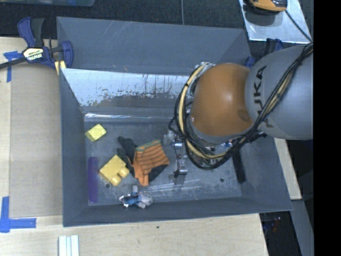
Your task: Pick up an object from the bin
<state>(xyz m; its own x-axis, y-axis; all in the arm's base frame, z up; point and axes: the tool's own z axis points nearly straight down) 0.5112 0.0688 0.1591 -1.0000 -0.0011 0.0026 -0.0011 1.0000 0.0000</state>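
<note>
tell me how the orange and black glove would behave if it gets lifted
Probably floppy: the orange and black glove lies crumpled, so it would likely sag and dangle. It looks like ribbed fabric, so probably light and not slippery.

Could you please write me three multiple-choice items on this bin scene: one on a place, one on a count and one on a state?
1. Where in the bin does the purple stick lie?
A. along the floor's left edge
B. in the right corner
C. on the far wall

2. How many yellow blocks are there?
A. one
B. two
C. four

3. How is the orange striped cloth?
A. hanging in the air
B. draped over the rim
C. crumpled on the floor, left of the gripper

Answers:
1 A, it lies at the left wall's foot.
2 B, a small yellow block and a larger yellow block.
3 C, it rests on the floor.
</note>
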